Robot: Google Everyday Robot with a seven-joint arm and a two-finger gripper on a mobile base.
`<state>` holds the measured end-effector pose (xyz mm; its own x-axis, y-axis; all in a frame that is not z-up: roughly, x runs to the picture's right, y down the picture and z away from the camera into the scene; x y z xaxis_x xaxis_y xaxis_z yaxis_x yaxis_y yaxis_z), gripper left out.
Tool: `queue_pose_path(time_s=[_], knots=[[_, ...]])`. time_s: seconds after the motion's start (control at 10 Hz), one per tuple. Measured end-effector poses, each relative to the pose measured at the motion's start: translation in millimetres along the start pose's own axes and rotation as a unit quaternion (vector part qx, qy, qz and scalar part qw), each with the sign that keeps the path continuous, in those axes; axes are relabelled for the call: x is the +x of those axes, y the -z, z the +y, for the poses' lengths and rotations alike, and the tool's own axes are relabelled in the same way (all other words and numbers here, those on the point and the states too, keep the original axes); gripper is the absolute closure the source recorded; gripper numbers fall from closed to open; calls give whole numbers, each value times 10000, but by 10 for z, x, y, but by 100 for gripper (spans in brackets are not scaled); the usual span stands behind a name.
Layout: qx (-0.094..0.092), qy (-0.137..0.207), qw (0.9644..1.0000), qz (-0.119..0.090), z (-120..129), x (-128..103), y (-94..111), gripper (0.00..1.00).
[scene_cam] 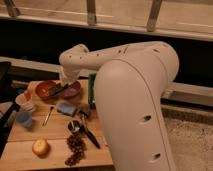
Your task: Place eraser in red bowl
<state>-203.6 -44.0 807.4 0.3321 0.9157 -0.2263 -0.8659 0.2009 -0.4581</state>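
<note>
From the one camera view, the white arm [125, 75] bends down over the far left part of the wooden table [20, 150]. The gripper [64, 86] hangs high between the red bowl [46, 89] and the purple bowl [72, 90]; whether it is clamped or loose I cannot tell. The black eraser [58, 91] is tilted above the red bowl's right rim, at the gripper. Nearer me sit a blue-grey pad [66, 108], a bunch of grapes [75, 147] and a round bun [40, 147].
</note>
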Motion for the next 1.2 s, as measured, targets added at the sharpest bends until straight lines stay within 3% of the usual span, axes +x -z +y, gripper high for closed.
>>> queue_pose_path(time_s=[0.2, 0.4, 0.6, 0.8, 1.0, 1.2], knots=[[-163, -86, 9998, -27, -19, 37, -6, 83], [-529, -418, 9975, -204, -257, 174, -88, 83], [-877, -473, 9943, -368, -299, 200, -206, 83], [-1109, -414, 9919, -464, -190, 85, -337, 83], [-1263, -231, 9903, -527, 32, -171, -514, 83], [-1291, -26, 9904, -503, 191, -355, -659, 83]])
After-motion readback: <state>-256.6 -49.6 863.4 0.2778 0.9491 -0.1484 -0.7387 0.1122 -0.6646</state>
